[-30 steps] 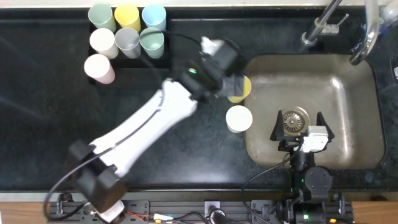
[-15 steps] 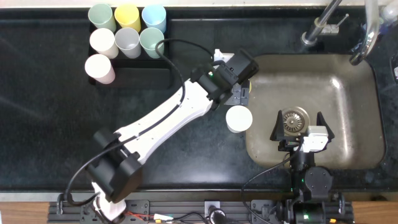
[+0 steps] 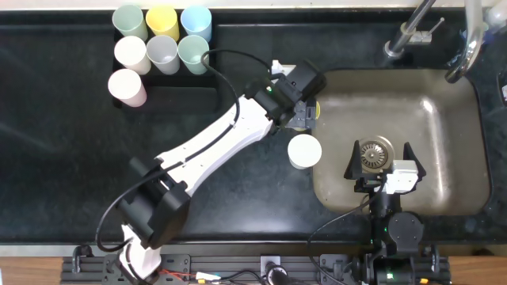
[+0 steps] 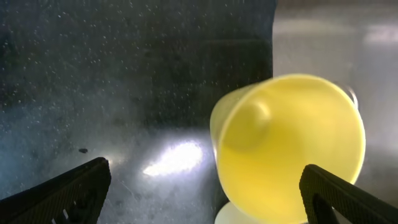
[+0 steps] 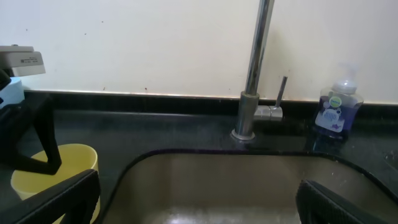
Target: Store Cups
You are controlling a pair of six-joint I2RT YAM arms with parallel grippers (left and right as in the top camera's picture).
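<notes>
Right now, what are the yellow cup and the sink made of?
The yellow cup looks like plastic: it is smooth and evenly coloured, with a soft matte sheen and a thin rim. The sink looks like brushed steel: it is grey with blurry, dull reflections, though I can't tell the exact metal.

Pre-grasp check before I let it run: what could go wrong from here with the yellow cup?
1. The yellow cup stands at the edge of the sink, off-centre between the open fingers of the left gripper; one finger touching first could tip it into the basin.
2. The white cup stands close beside it, so closing or lifting may knock that one over too.
</notes>
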